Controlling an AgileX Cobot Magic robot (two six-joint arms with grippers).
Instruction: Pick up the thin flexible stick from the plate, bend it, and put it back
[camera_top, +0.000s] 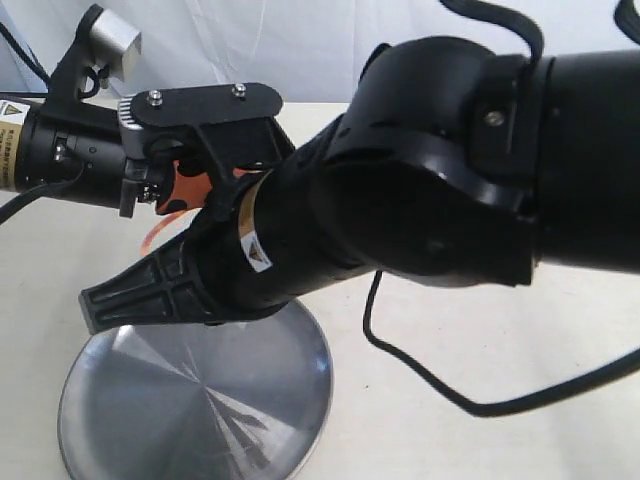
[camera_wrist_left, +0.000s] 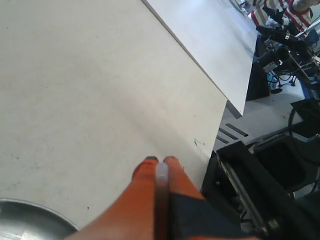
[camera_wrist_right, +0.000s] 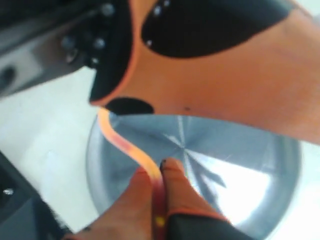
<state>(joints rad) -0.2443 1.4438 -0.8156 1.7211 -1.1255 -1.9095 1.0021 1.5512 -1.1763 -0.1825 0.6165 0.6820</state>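
Stretching across the table (camera_top: 560, 330), the right arm (camera_top: 420, 170) hangs over the plate (camera_top: 130, 410). Both grippers are clamped on the stick (camera_wrist_right: 125, 145), which is held in the air above the plate: the right gripper (camera_wrist_right: 161, 167) pinches one end between its fingertips, and the left gripper (camera_wrist_left: 161, 161) pinches the pale tip. Between the two pairs of fingers the stick curves in a shallow S.

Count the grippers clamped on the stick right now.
2. The left gripper pinches the pale end of the stick; the right gripper pinches its other end over the plate. Both are in view.
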